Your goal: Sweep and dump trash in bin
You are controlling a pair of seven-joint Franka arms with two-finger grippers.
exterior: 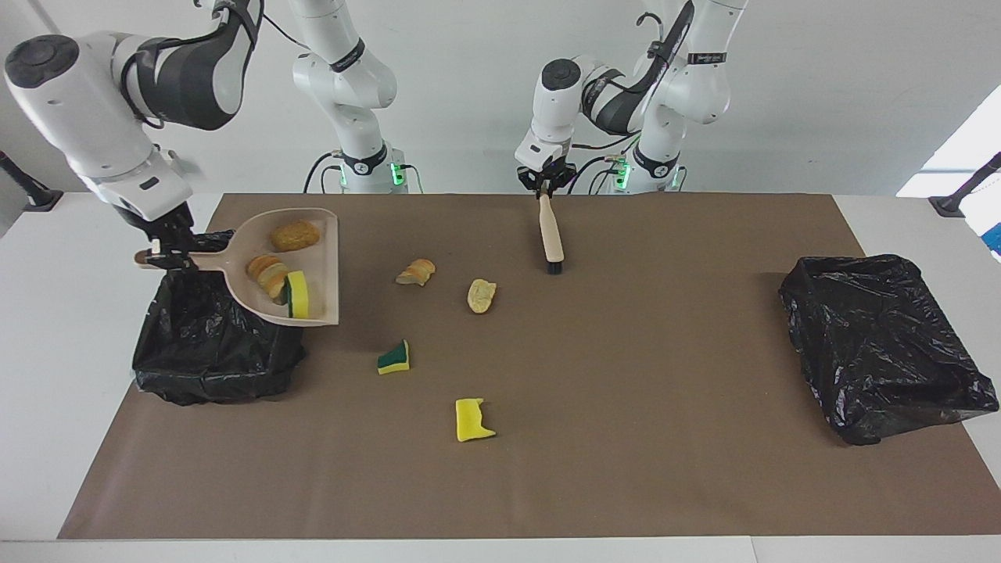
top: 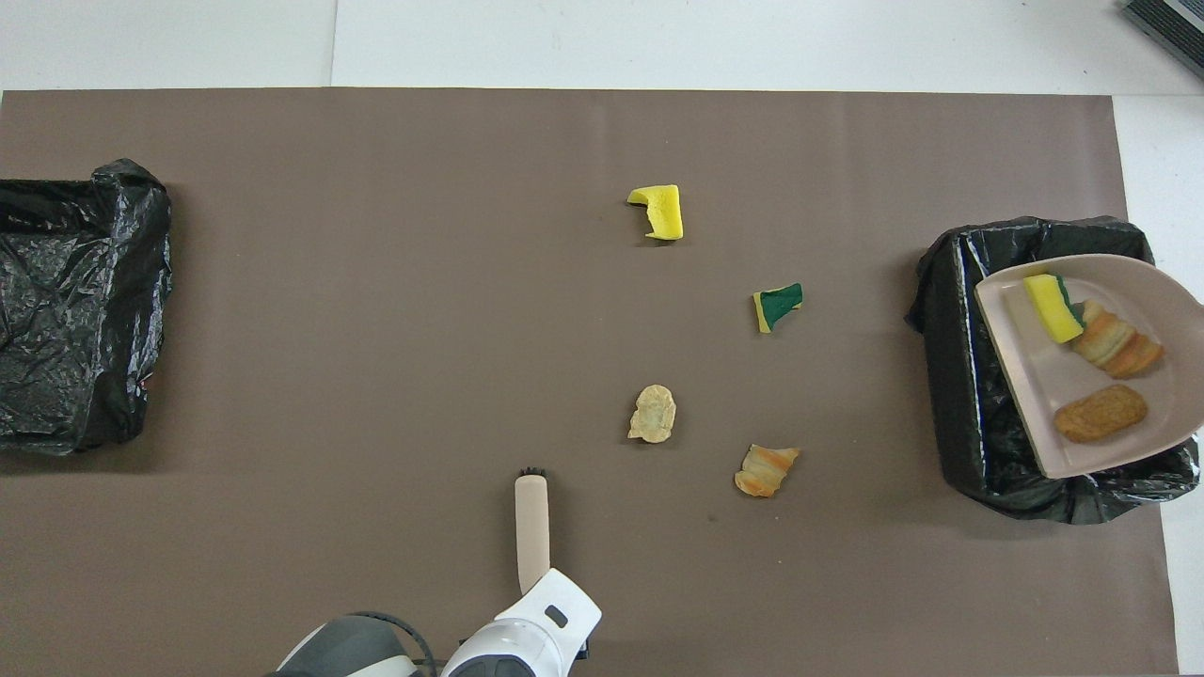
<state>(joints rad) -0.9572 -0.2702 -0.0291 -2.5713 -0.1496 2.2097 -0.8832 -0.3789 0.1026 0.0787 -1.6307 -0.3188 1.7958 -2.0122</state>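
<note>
My right gripper (exterior: 163, 256) is shut on the handle of the beige dustpan (exterior: 321, 270), which it holds roughly level above the black-lined bin (exterior: 211, 344) at the right arm's end. Three pieces of trash lie in the pan (top: 1030, 395): a brown chunk (top: 1101, 414), an orange striped chunk (top: 1115, 340) and a yellow-green sponge (top: 1052, 307). On the mat lie a yellow sponge bit (exterior: 473, 420), a green-and-yellow wedge (exterior: 393, 357), a tan chunk (exterior: 481, 295) and an orange chunk (exterior: 416, 272). My left gripper (exterior: 545, 188) is shut on the brush (exterior: 553, 234), bristles down near the robots.
A second black-lined bin (exterior: 884, 344) stands at the left arm's end of the brown mat (exterior: 641, 438). In the overhead view it shows at the edge (top: 75, 301), with the brush (top: 531, 522) near the bottom middle.
</note>
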